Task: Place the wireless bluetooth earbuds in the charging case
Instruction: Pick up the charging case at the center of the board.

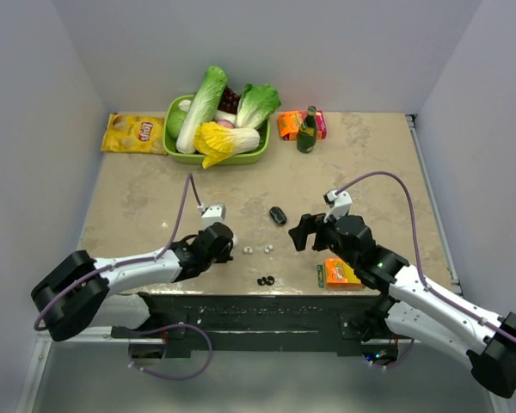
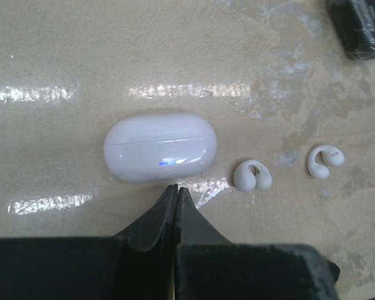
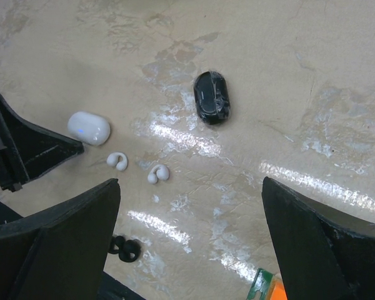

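My left arm lay low, reaching toward centre. The left gripper (image 2: pixel 176 190) was pinched shut on nothing, its tips just beside the closed white case (image 2: pixel 160 147). The right gripper (image 3: pixel 190 181) hovered higher, jaws wide. The left wrist view showed the white earbuds (image 2: pixel 252 175) beside that case. Only the right wrist and top views clearly caught the black earbuds (image 3: pixel 125 247) near the table's (image 1: pixel 155 198) front edge. The black case (image 3: pixel 212 97) sat apart, open surface around it.

Lab test cell: plain grey walls (image 1: pixel 43 95) boxing stone-pattern table (image 1: pixel 387 181), black arm-mount plate (image 1: pixel 241 308) along near edge
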Action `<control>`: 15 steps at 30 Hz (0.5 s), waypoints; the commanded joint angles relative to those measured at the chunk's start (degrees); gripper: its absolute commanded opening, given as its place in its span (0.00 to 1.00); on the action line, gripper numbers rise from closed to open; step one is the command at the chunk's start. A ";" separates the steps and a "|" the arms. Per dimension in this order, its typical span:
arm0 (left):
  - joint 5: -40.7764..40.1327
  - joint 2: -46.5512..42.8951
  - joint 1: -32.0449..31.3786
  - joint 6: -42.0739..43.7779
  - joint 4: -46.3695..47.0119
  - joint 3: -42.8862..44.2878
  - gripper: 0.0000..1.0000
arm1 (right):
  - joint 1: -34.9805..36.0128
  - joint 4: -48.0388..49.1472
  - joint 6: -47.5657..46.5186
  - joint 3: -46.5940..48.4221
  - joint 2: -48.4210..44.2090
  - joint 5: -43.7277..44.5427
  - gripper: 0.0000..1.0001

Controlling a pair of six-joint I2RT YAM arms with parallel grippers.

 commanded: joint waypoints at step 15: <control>-10.92 -17.28 -0.93 -9.80 -8.39 -0.55 1.00 | 0.02 0.34 -0.84 0.93 -1.02 -0.57 0.98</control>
